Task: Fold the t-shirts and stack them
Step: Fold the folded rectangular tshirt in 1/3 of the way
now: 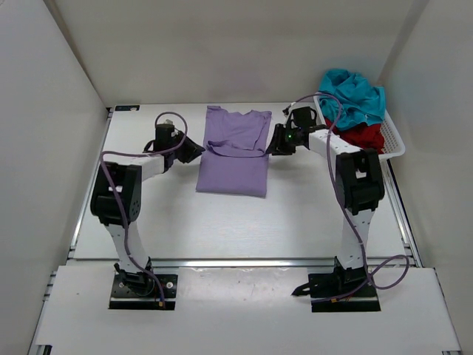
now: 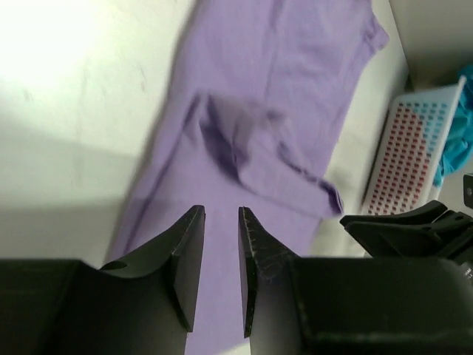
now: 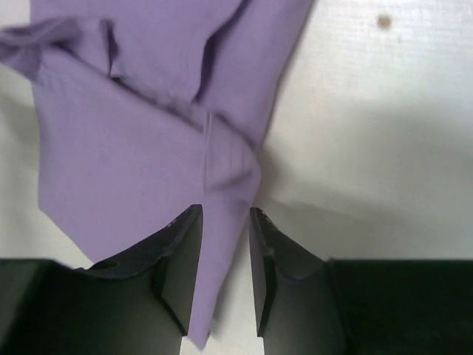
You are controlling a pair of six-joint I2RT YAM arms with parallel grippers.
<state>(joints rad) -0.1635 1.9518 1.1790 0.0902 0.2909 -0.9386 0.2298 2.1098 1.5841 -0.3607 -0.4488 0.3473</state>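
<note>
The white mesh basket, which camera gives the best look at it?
The top external view: the basket shows at far right, holding the teal shirt and red shirt. The left wrist view catches only part of its mesh side; the right wrist view does not show it.

Legible text: none.
No lettering, brand, number or sign can be read on the purple shirt [image 1: 235, 151] at 12 o'clock, nor on the teal shirt [image 1: 355, 92], red shirt [image 1: 362, 137] or white basket [image 1: 395, 137] at 2 o'clock.
</note>
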